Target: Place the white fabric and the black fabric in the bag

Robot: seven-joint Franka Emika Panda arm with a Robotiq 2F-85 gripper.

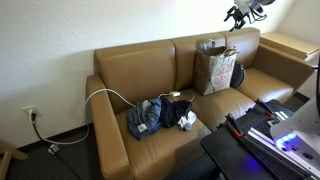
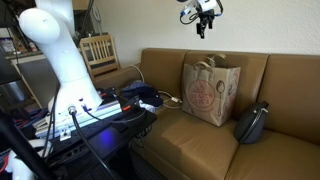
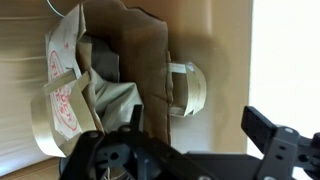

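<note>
Gripper [image 1: 238, 14] hangs high above the bag [image 1: 215, 70], clear of it in both exterior views [image 2: 203, 22]. In the wrist view the gripper [image 3: 190, 130] has its fingers [image 3: 272, 140] spread wide with nothing between them.

The bag [image 2: 208, 92] is brown paper with handles and a red print. It stands upright with its mouth open on the brown cushioned sofa [image 1: 125, 70]. A black pouch [image 2: 252, 124] sits just beside it, touching or nearly so.

Bag contents, wrist view looking down past the bag wall [image 3: 140, 50]:
- The white fabric [image 3: 115, 100] lies crumpled inside, shaded grey.
- A dark patch [image 3: 97, 55] lies deeper in, next to the white fabric. Cannot tell whether it is the black fabric or shadow.

Outside the bag, a clothes pile [image 1: 160, 116] lies on the same sofa, well apart from the bag. It shows blue, black and a little white, with a white cable [image 1: 110, 97] looping beside it.
</note>
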